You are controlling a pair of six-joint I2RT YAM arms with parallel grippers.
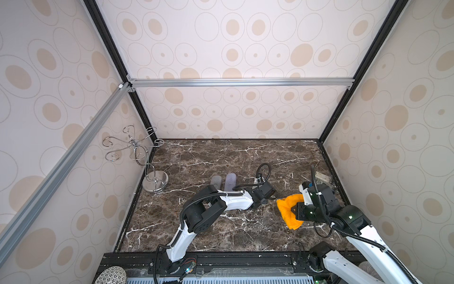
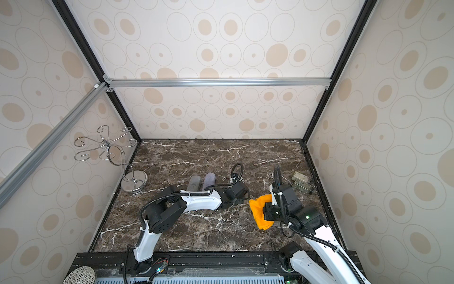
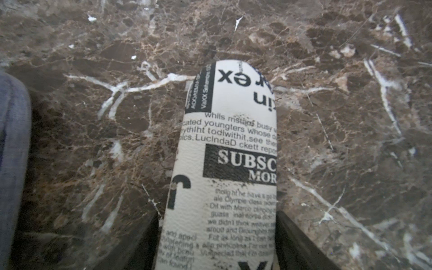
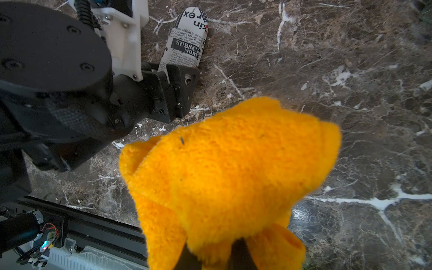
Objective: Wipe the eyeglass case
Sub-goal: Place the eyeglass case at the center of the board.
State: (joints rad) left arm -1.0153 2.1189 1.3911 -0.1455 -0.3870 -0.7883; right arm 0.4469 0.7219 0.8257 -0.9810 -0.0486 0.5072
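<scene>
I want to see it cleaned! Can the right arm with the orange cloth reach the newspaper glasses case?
Probably yes. The right gripper holds the orange cloth close to the newspaper-print eyeglass case, with only bare marble between. The left gripper straddles one end, so that end is blocked.

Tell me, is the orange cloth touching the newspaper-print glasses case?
Apart. In the right wrist view, bare marble shows between the orange cloth and the newspaper-print glasses case.
</scene>
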